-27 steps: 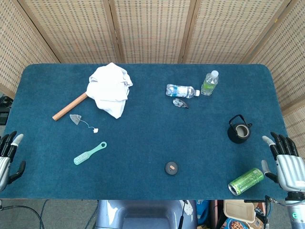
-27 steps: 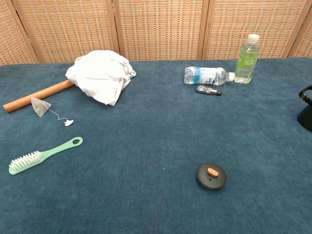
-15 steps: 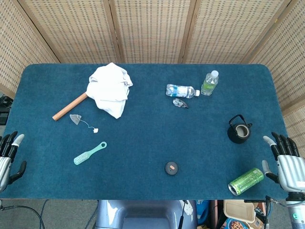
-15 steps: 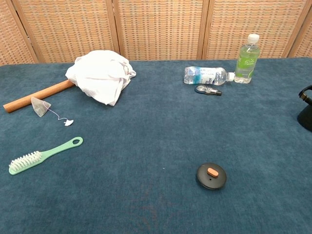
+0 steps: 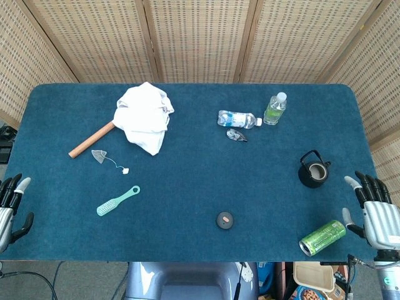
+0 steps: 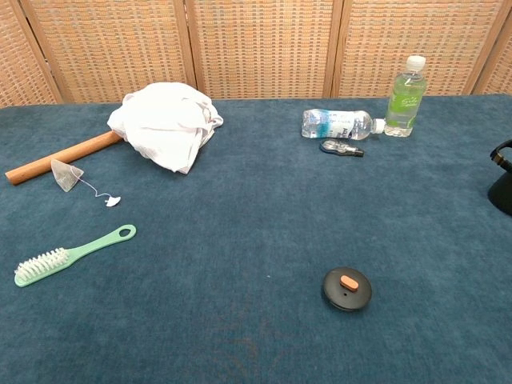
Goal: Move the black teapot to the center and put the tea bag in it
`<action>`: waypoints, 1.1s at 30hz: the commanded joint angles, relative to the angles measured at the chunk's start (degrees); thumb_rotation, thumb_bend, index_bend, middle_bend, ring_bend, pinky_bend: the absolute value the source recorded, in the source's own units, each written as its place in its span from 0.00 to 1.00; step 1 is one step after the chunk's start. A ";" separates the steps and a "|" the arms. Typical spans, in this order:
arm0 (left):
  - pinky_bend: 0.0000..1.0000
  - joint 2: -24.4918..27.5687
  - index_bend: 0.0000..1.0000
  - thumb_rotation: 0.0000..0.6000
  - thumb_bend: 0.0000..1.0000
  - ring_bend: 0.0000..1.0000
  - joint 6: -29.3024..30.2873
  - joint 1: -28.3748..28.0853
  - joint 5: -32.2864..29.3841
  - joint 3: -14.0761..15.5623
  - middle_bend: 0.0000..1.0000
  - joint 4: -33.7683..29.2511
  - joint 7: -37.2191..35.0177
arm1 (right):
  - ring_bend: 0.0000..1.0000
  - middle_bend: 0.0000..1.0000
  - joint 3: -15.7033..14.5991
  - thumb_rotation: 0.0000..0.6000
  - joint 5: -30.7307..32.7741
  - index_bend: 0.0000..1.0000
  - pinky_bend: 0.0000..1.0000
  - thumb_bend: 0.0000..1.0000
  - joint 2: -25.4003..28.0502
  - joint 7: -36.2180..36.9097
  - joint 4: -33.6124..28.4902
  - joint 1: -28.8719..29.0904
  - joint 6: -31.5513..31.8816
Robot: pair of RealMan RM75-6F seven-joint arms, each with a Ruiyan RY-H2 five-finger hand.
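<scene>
The black teapot [image 5: 312, 169] stands lidless near the table's right edge; in the chest view only its edge [image 6: 503, 186] shows at the far right. Its round black lid [image 5: 225, 219] [image 6: 347, 288] lies flat near the front centre. The pyramid tea bag [image 5: 99, 155] [image 6: 66, 174] with string and tag lies on the left, beside a wooden rod. My right hand [image 5: 374, 209] hangs off the right front corner, fingers apart and empty, just right of the teapot. My left hand [image 5: 10, 203] sits off the left edge, also empty with fingers spread. Neither hand shows in the chest view.
A green can [image 5: 322, 237] lies in front of the teapot, left of my right hand. A white cloth [image 5: 145, 117] covers a wooden rod [image 5: 91, 139] at back left. A mint brush [image 5: 117, 200] lies front left. An upright bottle [image 5: 274, 109], a lying bottle [image 5: 237, 119] and a small clip [image 5: 236, 134] sit at the back.
My left hand has slipped slightly lower at the left edge. My right hand has barely shifted. No object has moved.
</scene>
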 commanded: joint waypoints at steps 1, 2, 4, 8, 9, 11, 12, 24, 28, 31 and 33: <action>0.00 0.07 0.03 1.00 0.48 0.00 -0.12 -0.07 -0.06 -0.03 0.00 -0.08 0.02 | 0.02 0.14 0.11 1.00 0.04 0.17 0.09 0.60 -0.20 0.33 0.18 0.37 -0.60; 0.00 0.09 0.03 1.00 0.48 0.00 -0.23 -0.13 -0.09 -0.05 0.00 -0.13 0.09 | 0.02 0.14 0.18 1.00 0.05 0.17 0.09 0.60 -0.33 0.50 0.23 0.61 -0.97; 0.00 0.12 0.03 1.00 0.48 0.00 -0.51 -0.32 -0.16 -0.12 0.00 -0.24 0.27 | 0.02 0.14 0.31 1.00 0.12 0.17 0.09 0.60 -0.60 0.74 0.34 1.03 -1.60; 0.00 0.12 0.03 1.00 0.48 0.00 -1.34 -0.82 -0.22 -0.17 0.00 -0.53 0.71 | 0.02 0.14 1.09 1.00 0.62 0.17 0.09 0.60 -1.54 1.35 1.11 2.72 -3.77; 0.00 0.11 0.03 1.00 0.48 0.00 -1.47 -0.90 -0.24 -0.18 0.00 -0.56 0.77 | 0.02 0.14 1.25 1.00 0.74 0.17 0.09 0.60 -1.69 1.53 1.29 3.06 -4.21; 0.00 0.07 0.03 1.00 0.48 0.00 -1.74 -1.06 -0.27 -0.19 0.00 -0.65 0.92 | 0.02 0.14 1.73 1.00 1.18 0.16 0.09 0.60 -2.12 2.02 1.78 3.97 -5.37; 0.00 0.06 0.03 1.00 0.48 0.00 -1.83 -1.11 -0.27 -0.18 0.00 -0.69 0.99 | 0.02 0.14 1.96 1.00 1.40 0.15 0.09 0.60 -2.23 2.23 2.00 4.39 -5.95; 0.00 0.62 0.03 1.00 0.48 0.00 -2.32 -1.72 -0.45 -0.49 0.00 -1.46 1.86 | 0.02 0.13 6.41 1.00 9.34 0.14 0.09 0.67 -4.16 5.77 8.88 15.18 -22.88; 0.00 0.97 0.03 1.00 0.48 0.00 -1.97 -1.78 -0.41 -0.75 0.00 -2.02 1.93 | 0.02 0.14 6.98 0.95 11.13 0.14 0.08 0.68 -4.05 6.66 10.96 17.63 -27.18; 0.00 1.10 0.03 1.00 0.48 0.00 -1.78 -1.84 -0.29 -0.87 0.00 -2.25 2.06 | 0.02 0.15 7.22 0.87 11.96 0.14 0.08 0.69 -4.08 7.10 12.10 18.82 -29.12; 0.00 1.20 0.03 1.00 0.48 0.00 -1.73 -1.89 -0.18 -0.89 0.00 -2.38 2.22 | 0.02 0.16 7.32 0.83 12.64 0.14 0.08 0.69 -4.10 7.42 13.03 19.65 -30.69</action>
